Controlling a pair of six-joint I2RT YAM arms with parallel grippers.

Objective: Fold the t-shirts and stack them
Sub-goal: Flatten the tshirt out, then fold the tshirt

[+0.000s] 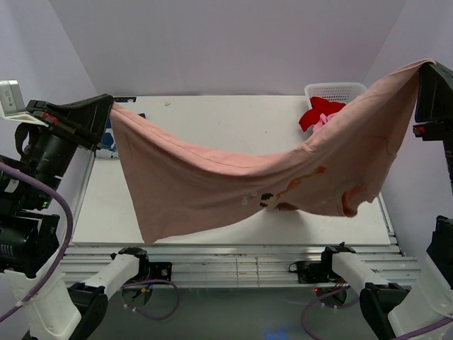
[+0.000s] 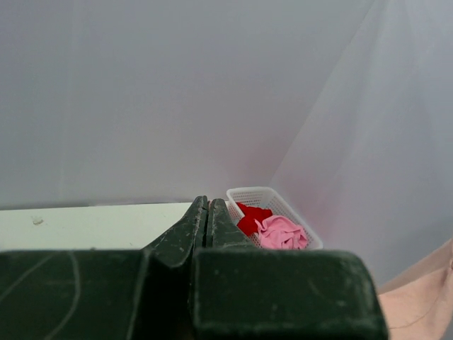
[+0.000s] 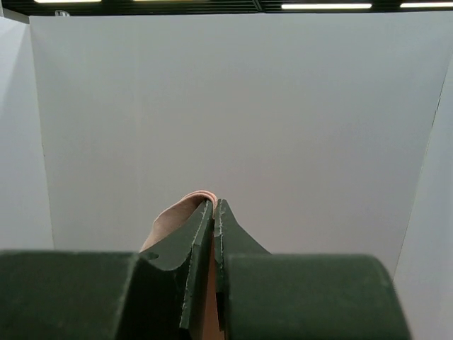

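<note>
A dusty pink-tan t-shirt [image 1: 233, 177] with a small chest print hangs stretched in the air above the white table [image 1: 226, 117]. My left gripper [image 1: 110, 103] is shut on its left corner. My right gripper [image 1: 425, 65], higher up, is shut on the right corner. In the right wrist view the pink-tan cloth [image 3: 173, 216] curls over the closed fingertips of the right gripper [image 3: 214, 204]. In the left wrist view the left gripper [image 2: 207, 202] has its jaws pressed together, and a bit of the pink-tan shirt [image 2: 425, 304] shows at the lower right. Its lowest fold sags close to the table.
A white basket [image 1: 338, 87] at the back right holds a red t-shirt [image 1: 317, 112] and a bright pink one [image 1: 323, 122]; the left wrist view shows the basket [image 2: 249, 191] too. A navy shirt [image 1: 107, 142] lies at the table's left edge, behind my left arm.
</note>
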